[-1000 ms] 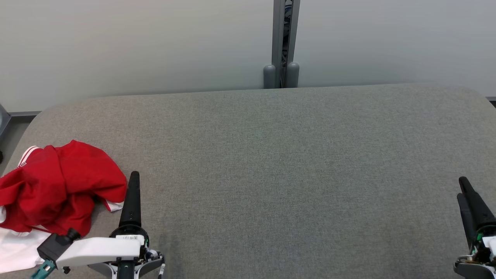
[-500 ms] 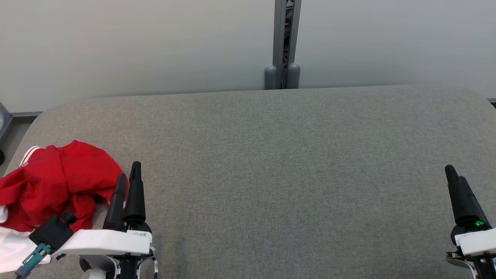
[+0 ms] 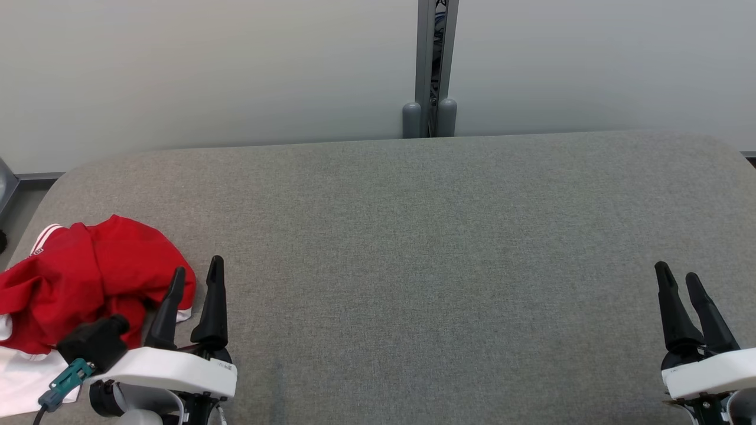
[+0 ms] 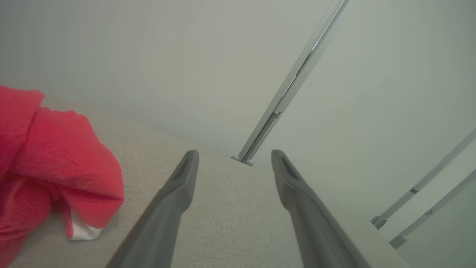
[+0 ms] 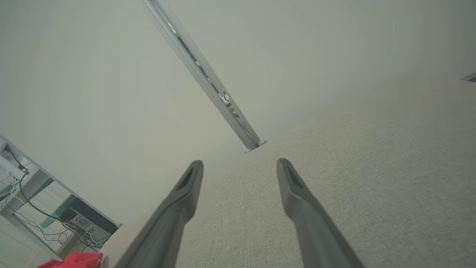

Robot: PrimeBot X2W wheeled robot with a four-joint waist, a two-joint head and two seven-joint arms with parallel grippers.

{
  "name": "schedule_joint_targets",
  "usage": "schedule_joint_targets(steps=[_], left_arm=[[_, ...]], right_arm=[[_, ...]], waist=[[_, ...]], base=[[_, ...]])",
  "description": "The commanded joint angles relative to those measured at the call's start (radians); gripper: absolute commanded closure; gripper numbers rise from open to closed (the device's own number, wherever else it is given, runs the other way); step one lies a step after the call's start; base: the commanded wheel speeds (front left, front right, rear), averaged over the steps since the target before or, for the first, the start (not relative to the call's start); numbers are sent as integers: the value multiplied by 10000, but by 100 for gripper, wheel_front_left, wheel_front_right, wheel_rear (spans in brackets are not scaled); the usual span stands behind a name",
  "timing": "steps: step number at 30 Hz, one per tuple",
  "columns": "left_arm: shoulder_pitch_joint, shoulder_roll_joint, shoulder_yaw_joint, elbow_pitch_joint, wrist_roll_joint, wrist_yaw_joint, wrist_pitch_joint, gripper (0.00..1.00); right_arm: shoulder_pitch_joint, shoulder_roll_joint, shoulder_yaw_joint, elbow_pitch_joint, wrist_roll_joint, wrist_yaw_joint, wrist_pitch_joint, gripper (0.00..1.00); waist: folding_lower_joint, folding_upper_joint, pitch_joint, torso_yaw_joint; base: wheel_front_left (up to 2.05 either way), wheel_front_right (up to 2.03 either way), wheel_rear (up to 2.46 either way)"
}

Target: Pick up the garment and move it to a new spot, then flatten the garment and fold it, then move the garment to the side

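**A:** Where is the garment (image 3: 88, 277) lying?

**B:** It is sitting crumpled at the lower left of the head view, red with white trim, on the grey padded surface (image 3: 413, 248), near its left edge.

**A:** And the left gripper (image 3: 198, 264)?

**B:** It is pointing up the frame just beside the cloth's right edge, fingers spread wide, gripping nothing.

**A:** The right gripper (image 3: 675, 271)?

**B:** It is showing at the lower right, well apart from the garment, fingers likewise parted and empty.

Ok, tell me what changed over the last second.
The left gripper and right gripper rolled, so each one's open fingers now show side by side; the right one shifted inward. Nothing was grasped. The red garment stays crumpled on the table, far left.
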Motion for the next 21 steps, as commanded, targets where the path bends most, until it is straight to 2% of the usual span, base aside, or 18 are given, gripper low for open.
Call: schedule_joint_targets(steps=[1,21], left_arm=[[-258,134,31,-56,291,67,27,0],[-301,465,-70,701,2229,317,73,0]], right_arm=[[-266,-72,-61,-23,-399,43,-97,0],[-428,484,38,928,-3357,52,-527,0]], waist=[[0,0,0,-1],[0,0,-40,44]], base=[[0,0,0],[0,0,0]])
